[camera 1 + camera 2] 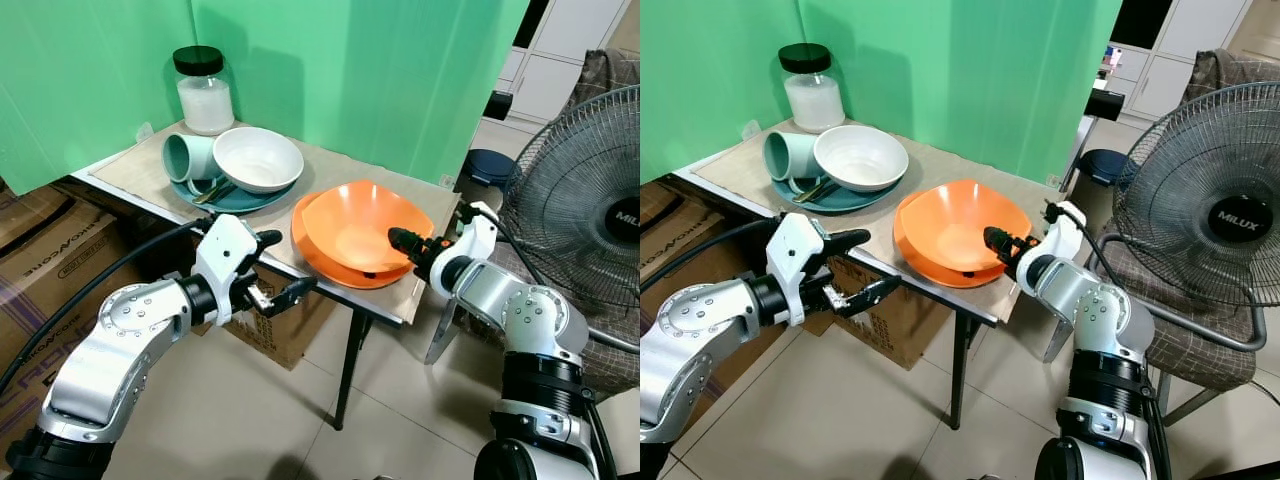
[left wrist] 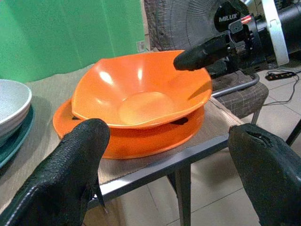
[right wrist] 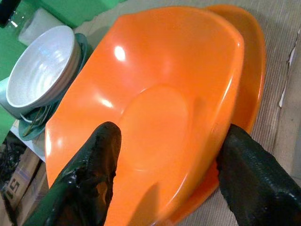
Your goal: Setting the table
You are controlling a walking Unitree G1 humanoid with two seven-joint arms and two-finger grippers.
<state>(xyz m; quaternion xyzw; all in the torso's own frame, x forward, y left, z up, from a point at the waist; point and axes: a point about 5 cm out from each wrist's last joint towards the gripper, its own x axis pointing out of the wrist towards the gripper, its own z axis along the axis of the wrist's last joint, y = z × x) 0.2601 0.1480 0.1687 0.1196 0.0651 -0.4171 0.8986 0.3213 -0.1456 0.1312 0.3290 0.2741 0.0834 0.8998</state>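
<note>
Orange bowl [image 1: 362,232] sits on its orange plate [image 1: 325,262] at the table [image 1: 420,200] corner nearest you. In your head view, your right gripper [image 1: 403,241] reaches its rim; your left gripper [image 1: 285,268] hangs spread, off the edge. Right wrist view: fingers [image 3: 91,165] apart, straddling the rim, unclamped. Your right is nearer.

Head views high (wrists close)
</note>
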